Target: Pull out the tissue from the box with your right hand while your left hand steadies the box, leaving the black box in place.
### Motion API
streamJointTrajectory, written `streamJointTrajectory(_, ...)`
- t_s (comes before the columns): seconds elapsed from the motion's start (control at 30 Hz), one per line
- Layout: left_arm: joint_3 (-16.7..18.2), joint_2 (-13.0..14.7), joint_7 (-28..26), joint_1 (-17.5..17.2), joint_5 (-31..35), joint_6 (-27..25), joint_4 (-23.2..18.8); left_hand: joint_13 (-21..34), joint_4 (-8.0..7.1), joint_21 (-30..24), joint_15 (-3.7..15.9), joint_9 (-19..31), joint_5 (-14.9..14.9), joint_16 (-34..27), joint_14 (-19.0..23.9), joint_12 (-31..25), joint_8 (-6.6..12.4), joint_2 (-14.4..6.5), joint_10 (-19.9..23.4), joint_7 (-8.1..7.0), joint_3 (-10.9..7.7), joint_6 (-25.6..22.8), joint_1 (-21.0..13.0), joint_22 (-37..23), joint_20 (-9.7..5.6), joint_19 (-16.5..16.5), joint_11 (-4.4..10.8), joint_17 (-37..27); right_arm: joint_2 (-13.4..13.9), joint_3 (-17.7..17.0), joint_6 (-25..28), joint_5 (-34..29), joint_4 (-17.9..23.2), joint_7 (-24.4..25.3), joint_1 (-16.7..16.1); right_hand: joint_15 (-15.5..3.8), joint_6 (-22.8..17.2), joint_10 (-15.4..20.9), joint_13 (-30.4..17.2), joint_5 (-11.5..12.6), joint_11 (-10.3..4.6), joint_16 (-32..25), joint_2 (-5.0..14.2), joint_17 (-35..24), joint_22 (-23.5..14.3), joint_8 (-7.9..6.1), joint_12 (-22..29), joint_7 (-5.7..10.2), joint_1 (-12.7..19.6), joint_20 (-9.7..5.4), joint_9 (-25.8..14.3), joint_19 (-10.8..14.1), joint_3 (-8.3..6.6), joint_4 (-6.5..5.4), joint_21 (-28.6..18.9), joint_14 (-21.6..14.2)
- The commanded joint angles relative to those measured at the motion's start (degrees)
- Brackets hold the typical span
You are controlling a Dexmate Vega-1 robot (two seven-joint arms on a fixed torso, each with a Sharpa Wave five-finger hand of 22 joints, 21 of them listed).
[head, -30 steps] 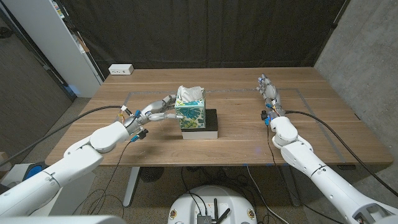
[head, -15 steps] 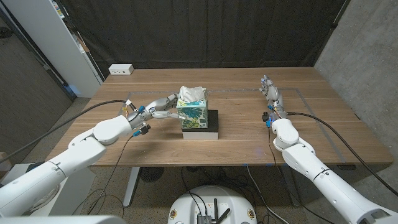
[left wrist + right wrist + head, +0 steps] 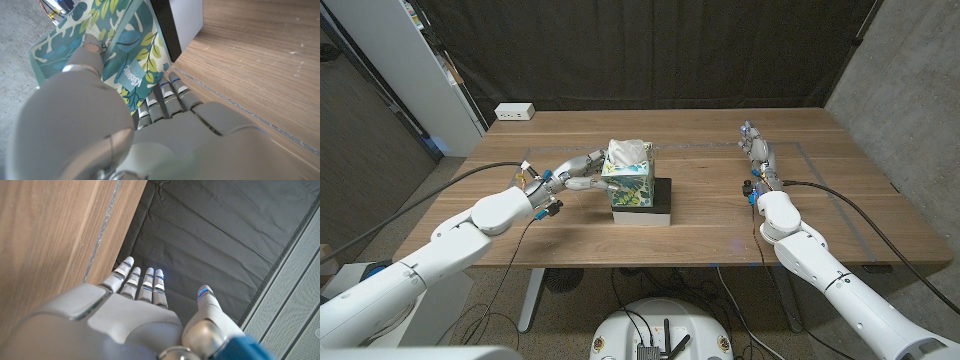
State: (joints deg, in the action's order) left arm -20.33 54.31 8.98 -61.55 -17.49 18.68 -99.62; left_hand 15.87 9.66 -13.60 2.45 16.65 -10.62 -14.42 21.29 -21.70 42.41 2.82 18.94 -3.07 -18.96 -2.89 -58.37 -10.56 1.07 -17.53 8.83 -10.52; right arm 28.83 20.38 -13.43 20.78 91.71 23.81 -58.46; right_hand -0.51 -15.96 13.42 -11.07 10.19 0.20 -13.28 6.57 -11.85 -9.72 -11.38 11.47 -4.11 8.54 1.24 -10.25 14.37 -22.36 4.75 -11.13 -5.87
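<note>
A tissue box (image 3: 633,183) with a teal and green leaf print stands on a flat black box (image 3: 652,212) at the table's middle. A white tissue (image 3: 627,151) sticks up from its top. My left hand (image 3: 576,172) is at the box's left side, with thumb and fingers set against its faces. In the left wrist view the thumb lies on the printed tissue box (image 3: 117,47), the fingers (image 3: 167,95) are at its lower side beside the black box (image 3: 165,25). My right hand (image 3: 755,148) stands far right, fingers straight and apart, holding nothing; right hand (image 3: 135,312).
A white power strip (image 3: 514,112) lies at the table's back left corner. Thin tape lines (image 3: 800,150) mark a rectangle on the wooden table (image 3: 700,240). A black curtain (image 3: 210,230) hangs behind, and a white cabinet (image 3: 410,60) stands at the left.
My left arm has swung forward and its hand has closed in on the tissue box's left side. The box has barely moved. The right hand has barely moved.
</note>
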Motion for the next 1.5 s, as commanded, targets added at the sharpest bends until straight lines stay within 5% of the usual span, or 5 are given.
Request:
streamJointTrajectory(0.03, 1.42, 1.49, -1.76, -1.75, -0.55, -1.86, -2.84, 0.34, -0.31, -0.59, 6.67, 0.25, -0.19, -0.37, 0.82, -0.47, 0.55, -0.27, 0.06, 0.4, -0.1, -0.44, -0.43, -0.32, -0.27, -0.98, -0.55, -0.34, -0.06, -0.03, 0.23, -0.36, -0.28, 0.09, 0.1, -0.08, -0.29, 0.52, -0.07, -0.08, 0.2, -0.03, -0.03, -0.15, -0.2, 0.28, -0.14, -0.18, -0.36, -0.16, -0.18, -0.18, -0.07, 0.32, -0.01, -0.54)
streamJointTrajectory(0.33, 2.84, 2.36, -2.71, -2.45, -1.07, -2.96, -4.6, 1.29, -0.49, -2.25, 7.03, 0.75, -0.31, -1.37, 4.5, -1.02, 1.87, -1.19, 0.43, 1.93, 0.43, -0.81, -0.57, -0.53, -2.26, -5.47, -1.55, -0.74, -0.15, -0.04, -0.12, -0.09, -1.06, -0.35, 0.29, -0.09, -0.32, 0.52, -0.07, -0.07, 0.0, 0.01, 0.01, -0.14, -0.2, 0.28, -0.16, -0.17, -0.38, -0.23, -0.18, -0.23, -0.06, 0.4, 0.0, -0.55)
streamJointTrajectory(0.83, 5.19, 5.18, 0.49, -2.44, -6.7, -7.09, -8.17, 2.54, -0.37, -5.07, 7.95, 1.11, -0.81, -2.72, 8.6, -1.15, 2.78, -2.99, -0.6, 4.83, 1.05, 0.55, -1.54, -0.7, -2.36, -12.68, -4.46, -1.56, 0.1, -0.31, -0.54, -0.07, -1.51, -0.44, 0.12, -0.04, -0.32, 0.55, -0.07, -0.06, 0.16, 0.06, 0.06, -0.15, -0.2, 0.3, -0.18, -0.26, -0.44, -0.27, -0.18, -0.33, -0.03, 0.52, 0.03, -0.58)
streamJointTrajectory(1.5, 11.62, 10.16, -3.31, -6.4, -4.79, -11.27, -15.64, 3.23, -0.3, -4.96, 7.95, 1.24, -1.08, -3.16, 8.86, -1.84, 3.61, -3.8, 0.22, 5.35, 1.48, 0.2, -2.09, -0.4, -2.7, -13.03, -4.8, -2.56, 0.19, -0.64, -2.26, 0.71, -2.98, -1.7, 0.24, 0.02, -0.31, 0.5, -0.08, -0.06, 0.16, 0.16, 0.11, -0.16, -0.2, 0.31, -0.24, -0.22, -0.52, -0.23, -0.18, -0.37, 0.01, 0.65, 0.03, -0.49)
